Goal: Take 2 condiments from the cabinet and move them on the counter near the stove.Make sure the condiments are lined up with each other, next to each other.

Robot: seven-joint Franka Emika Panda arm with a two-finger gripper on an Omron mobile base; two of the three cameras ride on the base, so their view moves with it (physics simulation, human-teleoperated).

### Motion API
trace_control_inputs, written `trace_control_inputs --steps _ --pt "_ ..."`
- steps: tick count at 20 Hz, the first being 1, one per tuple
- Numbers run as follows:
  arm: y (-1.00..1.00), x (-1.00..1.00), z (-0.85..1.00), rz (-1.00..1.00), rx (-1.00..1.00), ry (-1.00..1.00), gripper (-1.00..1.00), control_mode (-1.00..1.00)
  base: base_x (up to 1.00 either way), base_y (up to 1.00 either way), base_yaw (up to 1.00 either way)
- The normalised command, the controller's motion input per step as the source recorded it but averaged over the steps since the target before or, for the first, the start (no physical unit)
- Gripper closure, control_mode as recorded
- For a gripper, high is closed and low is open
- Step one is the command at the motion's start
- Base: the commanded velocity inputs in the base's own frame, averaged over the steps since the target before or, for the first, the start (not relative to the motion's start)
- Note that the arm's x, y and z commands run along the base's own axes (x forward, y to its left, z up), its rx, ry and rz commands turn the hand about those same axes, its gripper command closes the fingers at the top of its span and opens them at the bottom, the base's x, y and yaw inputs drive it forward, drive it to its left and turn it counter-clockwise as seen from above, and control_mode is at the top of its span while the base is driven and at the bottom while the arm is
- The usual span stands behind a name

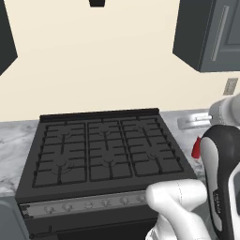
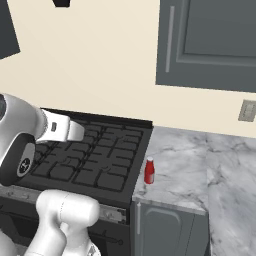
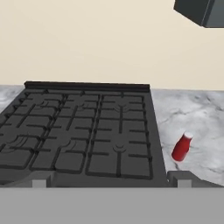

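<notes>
Right, we've got the stove [image 1: 105,150] as the biggest item: black, six grated burners, knob strip along its front edge, back rail against the cream wall [image 1: 93,56]. We see it head-on from the hand view too [image 3: 83,131].

Next, the counter [image 2: 200,165], veined marble, butts up to the stove's right edge and runs toward the right of the right base view; another stretch sits off the stove's left edge [image 1: 14,145].

Cabinet [image 2: 210,42] hangs on the wall above the right-hand counter, door closed, silver bar handle [image 2: 170,37] vertical near the door's left edge. A wall outlet [image 2: 246,110] sits below it, above the counter's back edge.

Our arm [image 1: 220,178] fills the lower right of the left base view and partly covers the bottle there.

Gripper [image 3: 111,179]: only the two fingertips [image 3: 41,179] show at the bottom of the hand view, set far apart, so jaws wide, nothing between them. It looks across the stove from the front.

Red bottle [image 2: 149,171], white cap, stands upright on the counter close to the front edge, just beside the stove's right edge, not touching it. In the hand view it reads tilted [image 3: 181,146]. In the left base view we catch its red side [image 1: 196,149].
</notes>
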Motion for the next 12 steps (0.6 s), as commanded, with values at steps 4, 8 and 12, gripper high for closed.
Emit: trace_control_inputs --steps 4,8,12 --pt "0.0 0.0 0.0 0.0 0.0 0.0 -1.0 -1.0 0.0 0.0 0.0" --pt "0.0 -0.04 0.0 0.0 0.0 0.0 -1.0 1.0 -0.12 0.0 0.0" --pt "0.0 0.0 0.0 0.0 0.0 0.0 -1.0 1.0 -0.98 0.0 -0.13"
